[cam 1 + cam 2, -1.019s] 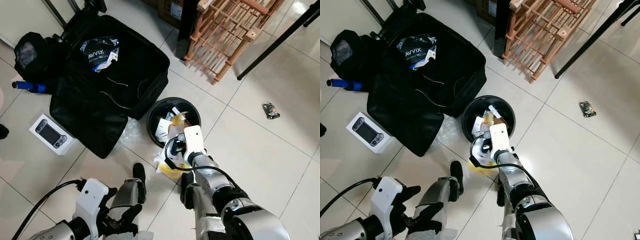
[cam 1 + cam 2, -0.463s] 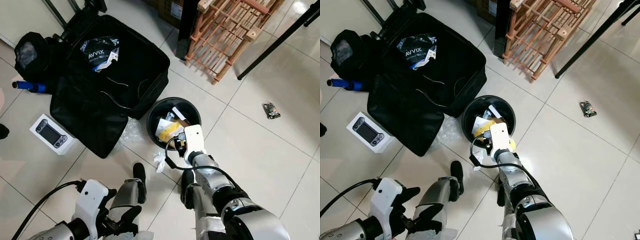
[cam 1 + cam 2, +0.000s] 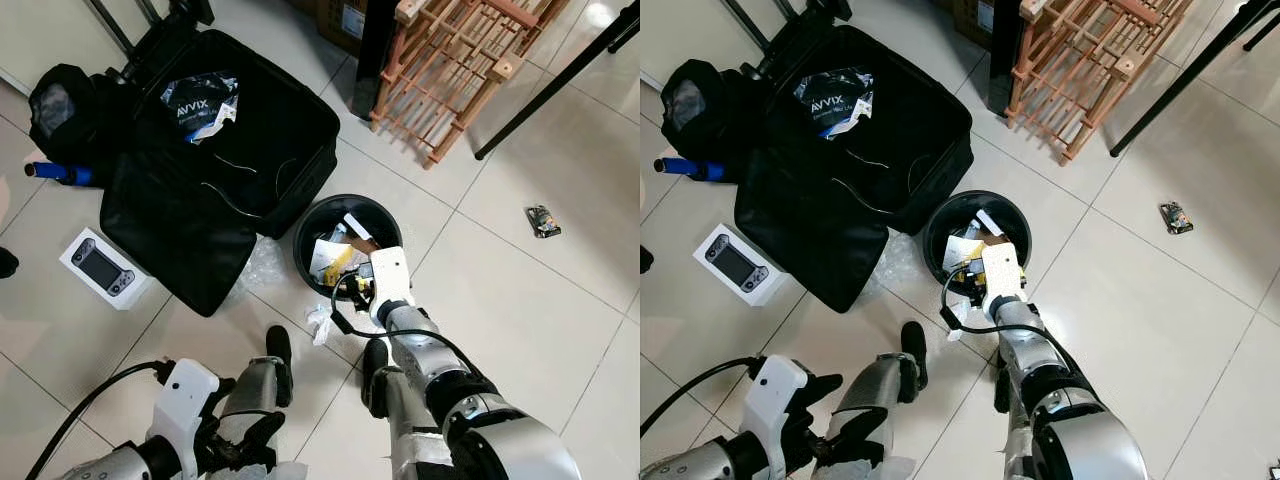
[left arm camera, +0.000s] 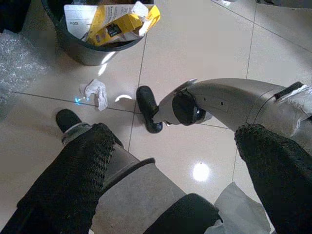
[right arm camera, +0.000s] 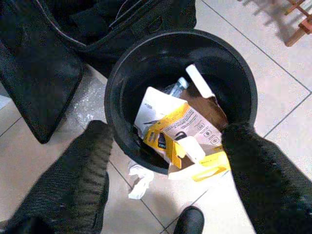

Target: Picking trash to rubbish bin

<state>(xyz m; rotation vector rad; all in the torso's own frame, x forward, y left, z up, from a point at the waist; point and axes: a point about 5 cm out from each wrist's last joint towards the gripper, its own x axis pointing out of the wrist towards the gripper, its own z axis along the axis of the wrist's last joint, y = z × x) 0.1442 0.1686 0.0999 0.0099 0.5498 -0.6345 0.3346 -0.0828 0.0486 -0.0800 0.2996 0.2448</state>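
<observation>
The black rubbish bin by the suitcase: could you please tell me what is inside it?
The black rubbish bin holds a yellow and white carton leaning over its near rim, white paper, brown cardboard and a white strip. Whatever lies beneath them is covered.

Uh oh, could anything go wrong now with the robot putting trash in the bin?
Maybe. The yellow packet leans over the rim of the black bin under the open right gripper, so it might tip out onto the floor. A crumpled white tissue lies outside the bin by the robot's foot, where it could get stepped on or missed. A small wrapper farther off on the tiles could be forgotten too.
</observation>
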